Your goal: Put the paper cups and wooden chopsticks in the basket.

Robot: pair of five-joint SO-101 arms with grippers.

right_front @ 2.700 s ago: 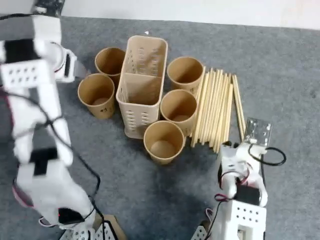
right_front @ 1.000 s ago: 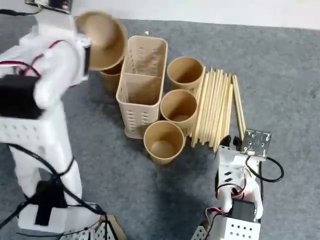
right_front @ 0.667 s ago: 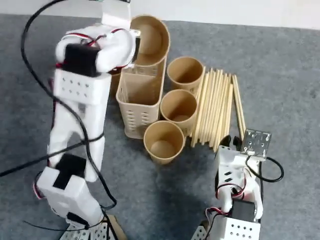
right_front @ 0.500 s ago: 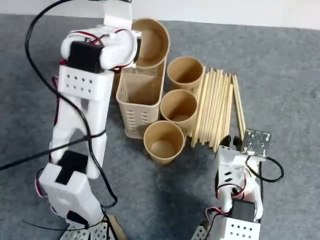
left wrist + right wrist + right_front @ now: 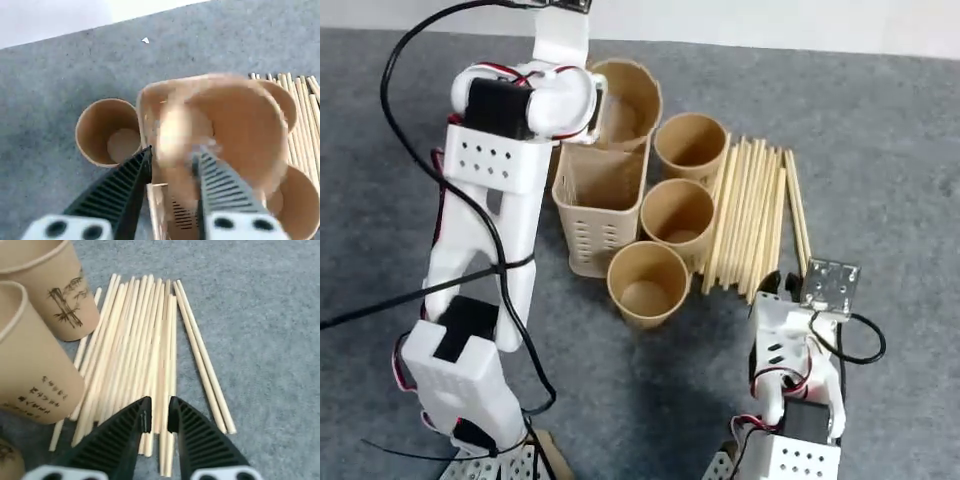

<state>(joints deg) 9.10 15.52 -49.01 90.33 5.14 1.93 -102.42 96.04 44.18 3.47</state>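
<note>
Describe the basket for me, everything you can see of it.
The basket is a tall, narrow, beige box that looks like plastic, with rows of small slots in its walls and a divider splitting it into two compartments. It stands upright on grey carpet. A blurred paper cup sits tilted in the mouth of the far compartment, under the open left gripper; the near compartment looks empty. A second cup stands against its near corner.
</note>
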